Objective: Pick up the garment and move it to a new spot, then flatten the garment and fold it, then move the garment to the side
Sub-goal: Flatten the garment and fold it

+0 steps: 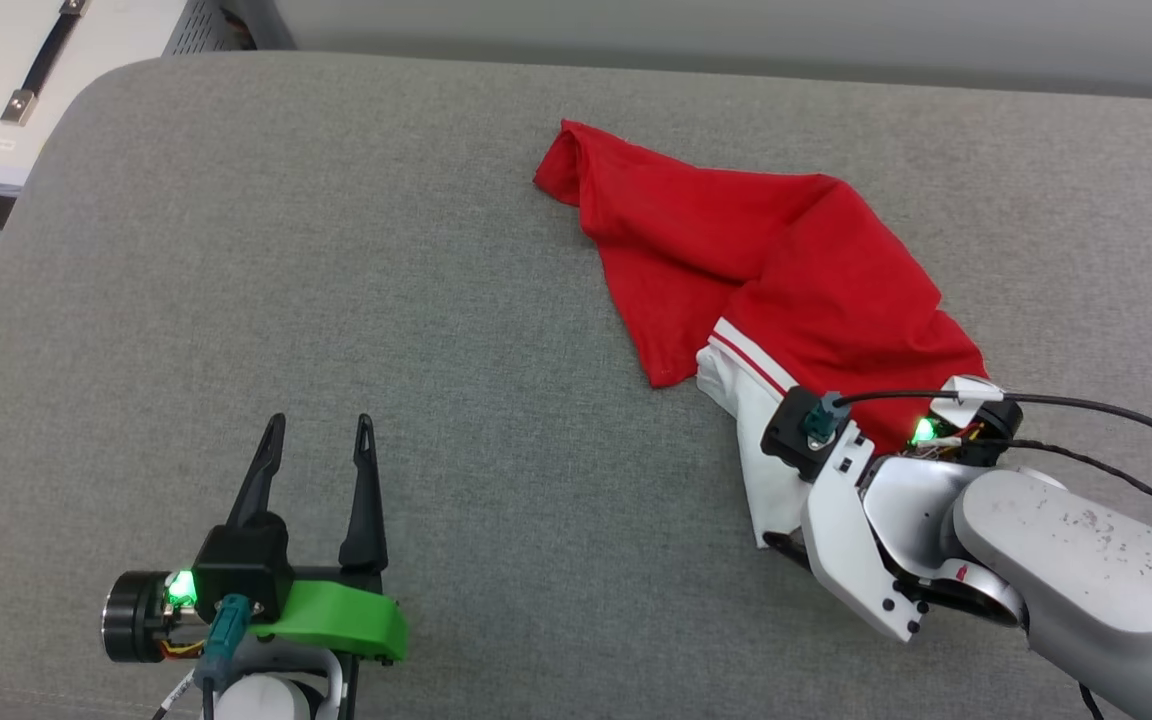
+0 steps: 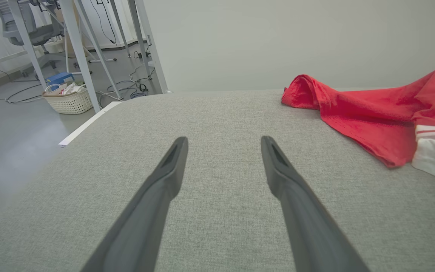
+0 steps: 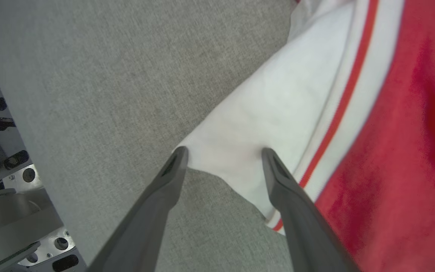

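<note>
The garment [image 1: 736,250], a red T-shirt, lies crumpled on the grey cushion right of centre, with a white sleeve [image 1: 751,400] and striped trim at its near end. My right wrist [image 1: 836,470] points down over that sleeve. In the right wrist view the right gripper [image 3: 224,153] is open, its tips straddling a corner of the white sleeve [image 3: 270,113] beside the red body [image 3: 410,151]. The left gripper [image 1: 320,422] stands open and empty at the lower left, well clear of the shirt. The left wrist view has the left gripper [image 2: 224,139] over bare cushion, with the garment [image 2: 364,109] to its right.
The grey upholstered surface [image 1: 336,250] has a rounded corner at the far left. A white device [image 1: 16,80] sits beyond that corner. Past the cushion's left edge are floor, metal frame legs [image 2: 77,56] and a woven basket [image 2: 68,100].
</note>
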Motion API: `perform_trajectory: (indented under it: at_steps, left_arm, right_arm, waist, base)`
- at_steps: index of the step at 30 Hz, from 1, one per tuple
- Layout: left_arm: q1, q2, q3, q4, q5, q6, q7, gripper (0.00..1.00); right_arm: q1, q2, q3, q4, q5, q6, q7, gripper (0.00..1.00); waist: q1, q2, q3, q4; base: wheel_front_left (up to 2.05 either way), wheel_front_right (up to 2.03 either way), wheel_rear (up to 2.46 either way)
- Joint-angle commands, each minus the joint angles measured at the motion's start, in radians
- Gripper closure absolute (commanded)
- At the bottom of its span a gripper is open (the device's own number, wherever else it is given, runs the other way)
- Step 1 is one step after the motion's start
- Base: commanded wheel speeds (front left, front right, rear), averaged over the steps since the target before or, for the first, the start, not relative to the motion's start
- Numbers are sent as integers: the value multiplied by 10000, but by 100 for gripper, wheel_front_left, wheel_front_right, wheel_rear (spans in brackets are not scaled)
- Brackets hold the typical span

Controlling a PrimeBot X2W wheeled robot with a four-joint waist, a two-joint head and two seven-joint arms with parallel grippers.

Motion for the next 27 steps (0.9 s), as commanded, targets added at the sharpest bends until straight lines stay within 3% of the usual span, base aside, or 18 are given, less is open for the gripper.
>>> perform_trajectory:
  at_steps: [1, 11, 12, 13, 27]
  left_arm:
    - [-218, -71, -56, -18, -68, 43, -57, 0]
    - [-537, -103, -283, 120, -198, 155, -57, 0]
    - [-531, -104, -279, 145, -202, 166, -57, 0]
    - [-523, -105, -272, 167, -202, 173, -57, 0]
    - [-37, -109, -243, 503, -67, 152, -57, 0]
  right_arm:
    - [-152, 55, 207, 186, 121, -9, 80, 0]
    - [10, 456, 988, 1209, 248, -9, 519, 0]
    - [31, 477, 1000, 1192, 254, -9, 496, 70]
    - [27, 492, 1006, 1155, 243, -9, 434, 100]
    - [-705, 1257, 998, -318, 393, -9, -2058, 100]
  waist:
    - [-1, -1, 392, 246]
    - [-1, -1, 915, 593]
    - [-1, -1, 900, 591]
    - [-1, -1, 873, 582]
    - [-1, -1, -419, 198]
  base:
    - [0, 0, 0]
    - [0, 0, 0]
    - [0, 0, 0]
    - [0, 0, 0]
    - [0, 0, 0]
